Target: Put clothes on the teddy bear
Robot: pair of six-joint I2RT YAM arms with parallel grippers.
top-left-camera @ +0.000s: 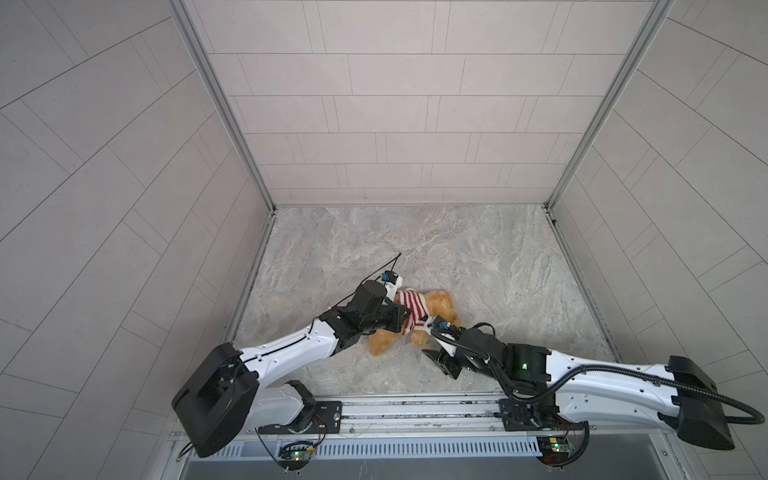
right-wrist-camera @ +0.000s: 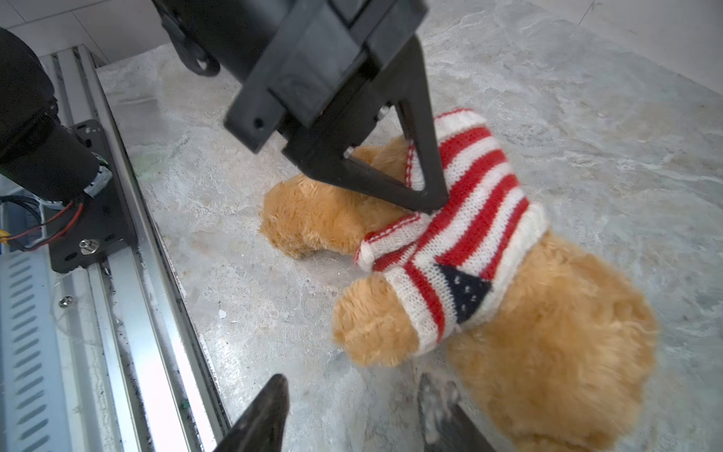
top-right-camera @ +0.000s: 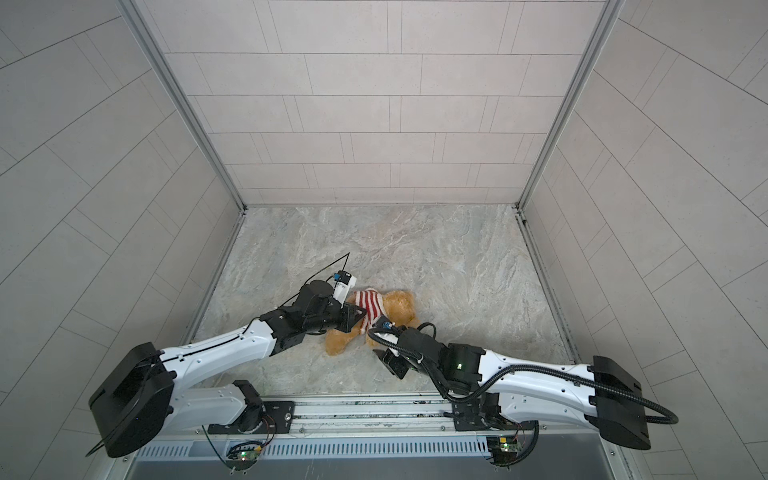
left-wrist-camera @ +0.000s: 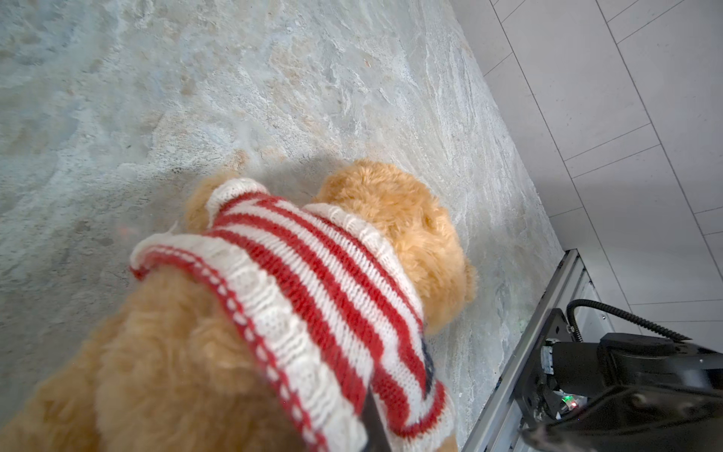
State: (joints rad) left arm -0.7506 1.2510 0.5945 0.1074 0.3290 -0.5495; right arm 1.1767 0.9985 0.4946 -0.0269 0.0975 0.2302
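While the left gripper (right-wrist-camera: 430,205) pinches the sweater (right-wrist-camera: 481,203) hem, likely steadying it on the teddy bear (right-wrist-camera: 547,352), the right gripper (right-wrist-camera: 352,395) gapes empty beside it.

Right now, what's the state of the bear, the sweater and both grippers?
teddy bear: lying on the table, sweater on its torso.
sweater: on the bear, both arms through the sleeves, hem pinched.
left gripper: shut on the sweater hem.
right gripper: open, holding nothing, beside the bear.
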